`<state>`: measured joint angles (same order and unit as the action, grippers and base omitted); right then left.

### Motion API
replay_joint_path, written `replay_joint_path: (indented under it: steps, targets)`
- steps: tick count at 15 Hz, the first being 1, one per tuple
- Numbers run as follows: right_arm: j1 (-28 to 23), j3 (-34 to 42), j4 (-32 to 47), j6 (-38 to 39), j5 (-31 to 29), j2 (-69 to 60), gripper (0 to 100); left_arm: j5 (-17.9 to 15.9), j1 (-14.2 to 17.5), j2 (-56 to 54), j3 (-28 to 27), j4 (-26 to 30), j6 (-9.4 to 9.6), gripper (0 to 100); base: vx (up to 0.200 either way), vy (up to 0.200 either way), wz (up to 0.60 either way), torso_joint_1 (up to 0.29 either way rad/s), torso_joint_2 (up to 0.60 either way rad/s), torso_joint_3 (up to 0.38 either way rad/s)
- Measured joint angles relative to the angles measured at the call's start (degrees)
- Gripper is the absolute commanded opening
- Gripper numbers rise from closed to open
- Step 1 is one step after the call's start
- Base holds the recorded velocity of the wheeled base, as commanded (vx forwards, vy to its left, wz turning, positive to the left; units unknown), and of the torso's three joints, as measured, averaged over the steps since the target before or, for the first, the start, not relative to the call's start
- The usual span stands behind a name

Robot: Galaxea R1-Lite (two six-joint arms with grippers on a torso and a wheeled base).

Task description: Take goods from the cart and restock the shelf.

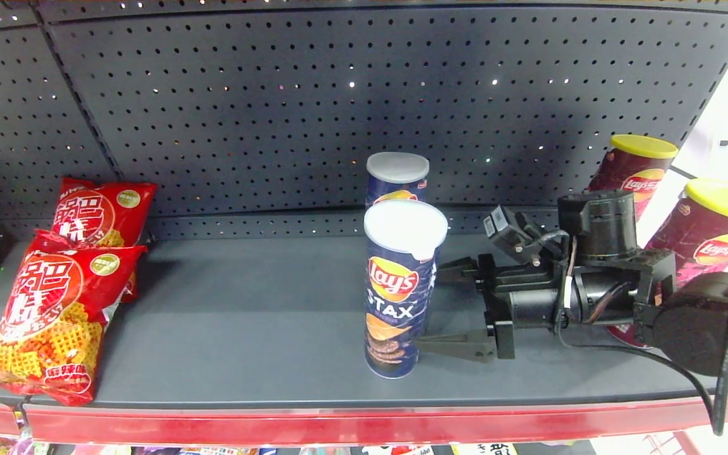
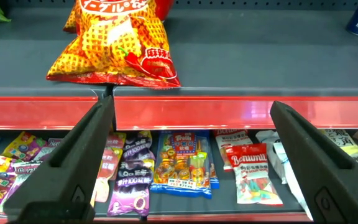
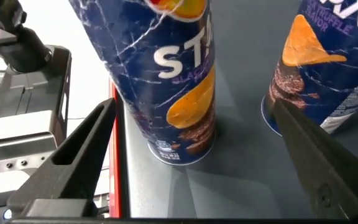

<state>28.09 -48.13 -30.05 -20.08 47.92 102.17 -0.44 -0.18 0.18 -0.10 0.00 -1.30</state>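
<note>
Can [image 1: 399,297] stands upright near shelf [image 1: 244,328] front edge, just ahead of rear can [image 1: 397,180], likely to build front-to-back row. Right end effector [image 1: 430,308] spread wide, fingers flanking can's side, gripping nothing; contact unclear. Left end effector [image 2: 191,168] wide open too, empty, facing shelf's red lip.

Dark grey shelf [image 1: 244,328] bearing two red snack bags [image 1: 54,322], two upright blue cans [image 1: 399,297], two yellow-lidded maroon cans [image 1: 711,234].
</note>
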Motion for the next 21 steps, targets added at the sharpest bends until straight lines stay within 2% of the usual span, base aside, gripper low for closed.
replay_joint_path:
  steps: [21]
  targets:
    - [-2.6,0.4,-0.2,0.0,-0.7,-0.4,100,0.0,0.0,0.0,0.0,0.0,0.00,100,0.000,0.000,0.00,0.000,0.00,0.000]
